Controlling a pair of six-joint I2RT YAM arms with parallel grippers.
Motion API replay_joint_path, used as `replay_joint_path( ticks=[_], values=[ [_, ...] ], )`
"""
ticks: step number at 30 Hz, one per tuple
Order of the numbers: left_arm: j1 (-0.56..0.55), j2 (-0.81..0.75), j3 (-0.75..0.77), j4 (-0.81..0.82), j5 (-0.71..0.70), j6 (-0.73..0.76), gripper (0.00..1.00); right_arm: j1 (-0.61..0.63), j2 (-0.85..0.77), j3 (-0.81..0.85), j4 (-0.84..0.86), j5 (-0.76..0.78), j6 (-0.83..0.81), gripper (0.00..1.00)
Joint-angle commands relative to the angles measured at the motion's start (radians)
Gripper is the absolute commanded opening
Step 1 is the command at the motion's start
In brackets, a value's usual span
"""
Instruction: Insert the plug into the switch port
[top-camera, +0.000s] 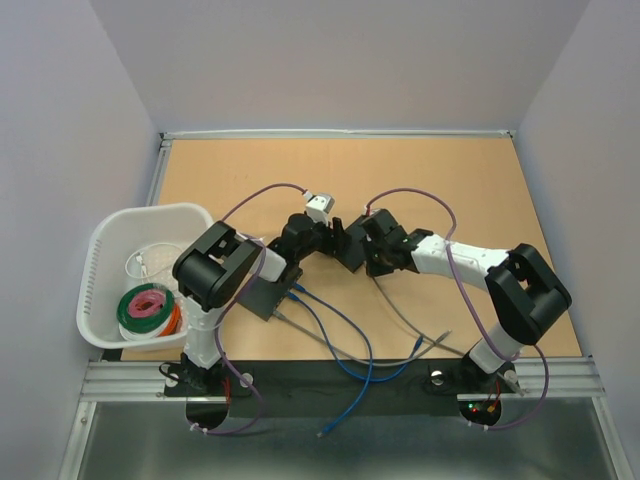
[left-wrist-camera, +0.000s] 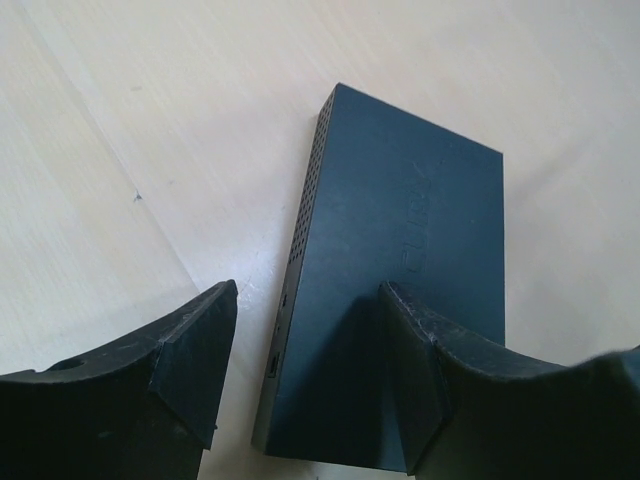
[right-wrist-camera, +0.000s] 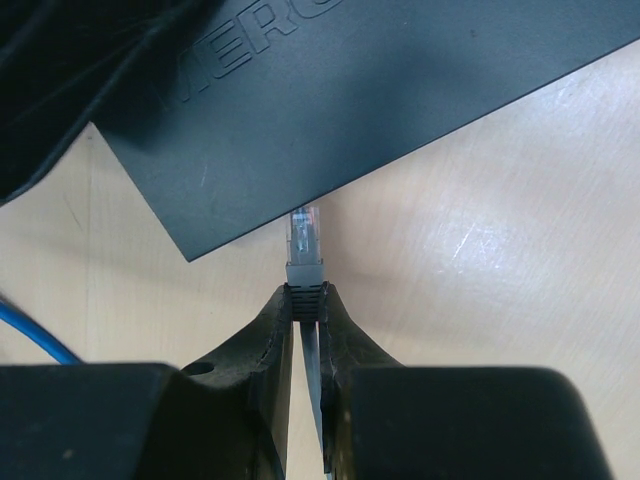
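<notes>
While my right gripper clamps one plug, aimed twelve o'clock at one switch, my left gripper hangs spread above it.

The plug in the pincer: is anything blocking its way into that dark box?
Nothing visible does. The right pincer holds the plug with its clear tip at the edge of the switch, only bare table beside it. The port itself is hidden from this view.

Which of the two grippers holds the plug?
The right gripper, shut on the plug by its grey boot; the left gripper hangs open over the switch, empty.
</notes>
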Motion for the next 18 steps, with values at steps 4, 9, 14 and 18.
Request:
replay_joint_path(
  ticks=[4,9,14,18],
  values=[
    [-0.006,0.025,0.046,0.005,0.044,0.026,0.68,0.026,-0.001,0.067,0.046,-0.014,-0.008,0.00],
    [-0.009,0.034,0.053,0.004,0.061,0.029,0.67,0.034,-0.001,0.064,0.048,0.003,-0.009,0.00],
    [-0.012,0.046,0.061,0.004,0.092,0.039,0.67,0.036,-0.001,0.047,0.063,0.014,-0.035,0.00],
    [-0.012,0.054,0.064,-0.001,0.096,0.040,0.67,0.034,0.009,0.035,0.068,0.029,-0.048,0.00]
  ],
)
